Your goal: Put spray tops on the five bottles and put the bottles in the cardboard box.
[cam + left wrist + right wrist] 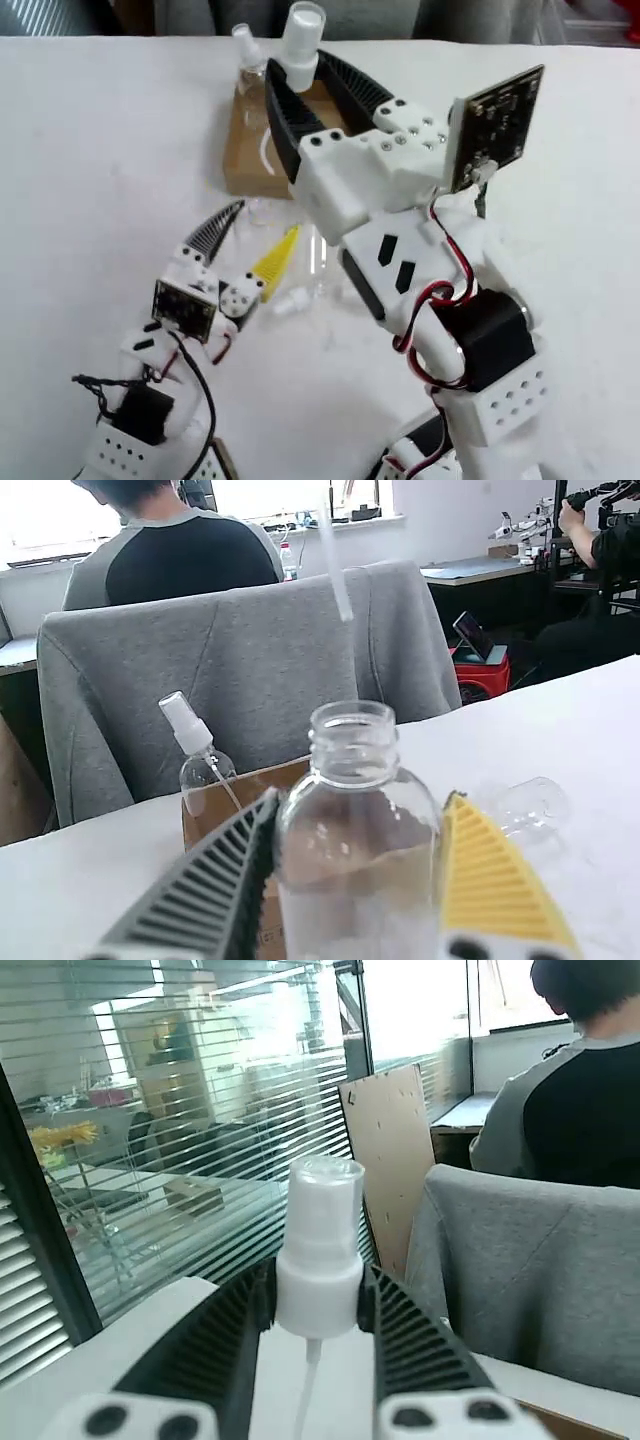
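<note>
On the white table [100, 150], the left arm comes in from about 7 o'clock, and the left claw [262, 222] points toward 1 o'clock. Its grey finger and yellow finger are partly closed around an open bottle [355, 840], pressing on both sides. The bottle is clear and stands upright with no top on its neck. At 3 o'clock of that claw, just beside the yellow finger, a spare bottle [318, 255] of the same clear kind lies on its side on the table. A small whitish piece [290, 300] lies near it at about 7 o'clock; I cannot tell what it is. At 12 o'clock of the left claw sits the cardboard box [250, 150]. A capped bottle [245, 60] stands at the box's far end, already fitted with a sprayer. The right arm rises from about 5 o'clock and leans toward 11 o'clock, so the right claw [300, 62] hangs over the far side of the box. Its two black fingers are closed tightly on the collar of a white spray top [303, 30], which is held upright with its cap uppermost. The thin tube [305, 1390] hangs down from the spray top between the fingers. In the left wrist view, the end of that tube shows at 12 o'clock above the open bottle's mouth, apart from it.
</note>
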